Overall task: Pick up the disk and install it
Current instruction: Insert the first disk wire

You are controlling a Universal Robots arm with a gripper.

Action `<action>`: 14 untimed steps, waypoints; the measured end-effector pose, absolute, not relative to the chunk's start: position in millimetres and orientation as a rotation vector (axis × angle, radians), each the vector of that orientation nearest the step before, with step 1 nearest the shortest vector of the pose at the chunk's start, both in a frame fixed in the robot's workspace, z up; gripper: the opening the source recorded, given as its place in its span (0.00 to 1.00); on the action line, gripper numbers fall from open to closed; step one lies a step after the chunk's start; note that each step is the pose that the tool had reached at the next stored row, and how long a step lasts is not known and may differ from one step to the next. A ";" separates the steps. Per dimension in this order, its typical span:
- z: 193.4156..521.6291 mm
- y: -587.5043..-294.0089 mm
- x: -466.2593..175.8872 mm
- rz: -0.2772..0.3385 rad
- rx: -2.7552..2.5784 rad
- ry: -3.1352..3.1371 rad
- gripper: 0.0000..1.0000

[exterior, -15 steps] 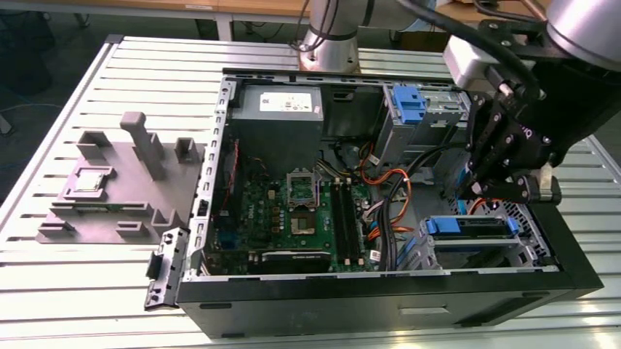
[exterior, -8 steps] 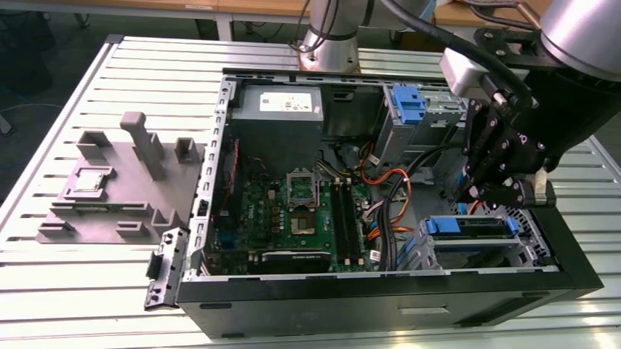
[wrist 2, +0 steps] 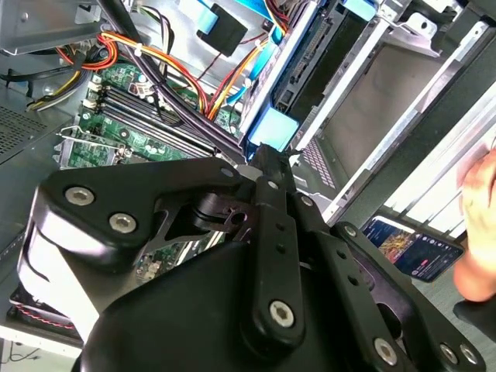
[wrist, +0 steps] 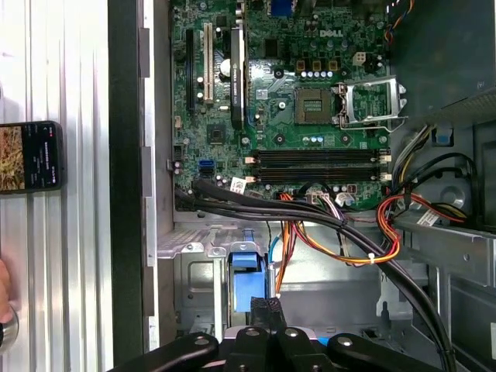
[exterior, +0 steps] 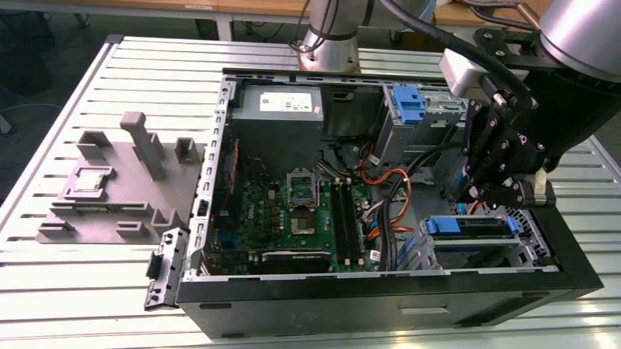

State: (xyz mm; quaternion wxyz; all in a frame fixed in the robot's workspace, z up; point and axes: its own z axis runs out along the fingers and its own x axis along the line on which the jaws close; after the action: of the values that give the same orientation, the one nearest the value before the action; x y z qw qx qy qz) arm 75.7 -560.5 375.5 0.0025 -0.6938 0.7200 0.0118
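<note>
The disk (exterior: 470, 227) sits in the drive cage at the front right corner of the open computer case (exterior: 388, 291). Its blue carrier faces up in the exterior view. My gripper (exterior: 482, 198) hangs just above it, black fingers drawn together and holding nothing. In the second wrist view the gripper (wrist 2: 267, 155) has its tips against the carrier's blue tab (wrist 2: 273, 128). The first wrist view shows the gripper (wrist: 266, 308) at the same blue tab (wrist: 246, 280). I cannot tell whether the tips press on the tab.
Black and orange cables (wrist: 325, 225) run between the motherboard (exterior: 291, 211) and the drive cage. Another blue carrier (exterior: 408, 102) stands in the upper bay. A grey fixture (exterior: 116, 189) lies at the exterior view's left. A phone (wrist 2: 407, 248) and a hand (wrist 2: 480, 225) are beside the case.
</note>
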 end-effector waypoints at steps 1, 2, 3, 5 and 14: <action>375.5 -560.5 75.7 0.037 -2.176 2.259 0.10; 375.5 -560.5 75.7 0.037 -2.176 2.259 0.10; 375.4 -560.5 75.8 0.037 -2.176 2.259 0.10; 375.3 -560.6 78.3 0.037 -2.176 2.259 0.10; 373.5 -560.5 95.1 0.037 -2.257 2.179 0.10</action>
State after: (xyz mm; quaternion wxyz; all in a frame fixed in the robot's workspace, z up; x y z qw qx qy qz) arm 95.1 -560.5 373.5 0.0021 -0.7193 0.6946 0.0119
